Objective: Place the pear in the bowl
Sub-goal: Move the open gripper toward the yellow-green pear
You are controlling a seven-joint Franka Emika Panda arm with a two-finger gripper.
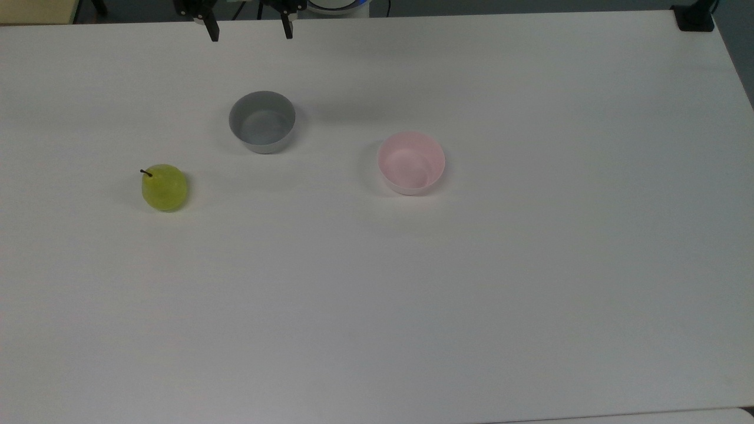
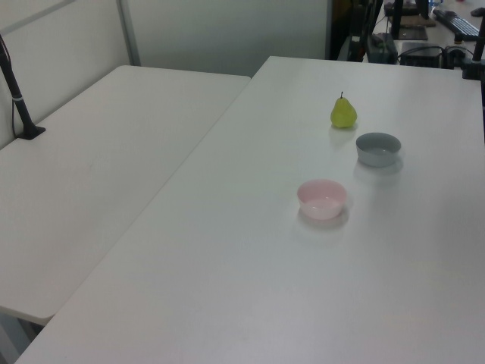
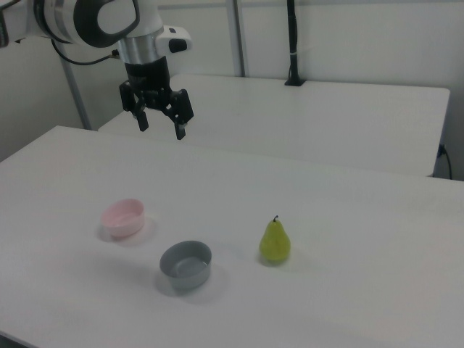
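White and matte, the long rectangular table (image 1: 412, 306) runs wide under everything, with a second white table (image 2: 98, 174) butted along its edge at the left view's left, a black clamped post (image 2: 17, 91) standing on that one

Going left to right in the top view: the small rounded yellow-green pear (image 1: 164, 187) stands upright on the bare tabletop at the top view's left, glossy-skinned, its short dark stem (image 1: 146, 172) poking up. It touches nothing and sits well apart from both bowls. Next comes the small round grey plastic bowl (image 1: 262, 121), smooth-sided and empty, nearer the top view's upper edge. Farther right is the small round pale pink plastic bowl (image 1: 411, 162), also smooth and empty, its inside faintly shiny. Between pear and pink bowl the table is plain white; the grey bowl lies off that line, toward the arm's side

Up above, the white Franka arm with black joints (image 3: 109, 22) hangs its wrist straight down over the arm's own side of the table, as the right view shows it at the right view's upper left. Its black two-finger gripper (image 3: 161, 125) points downward, high over the tabletop, jaws spread wide with nothing between them. In the top view the two black fingertips (image 1: 213, 32) poke in from the upper edge, just beyond the grey bowl

At the left view's upper right, dark desks with a keyboard (image 2: 458, 23) and cables crowd the background
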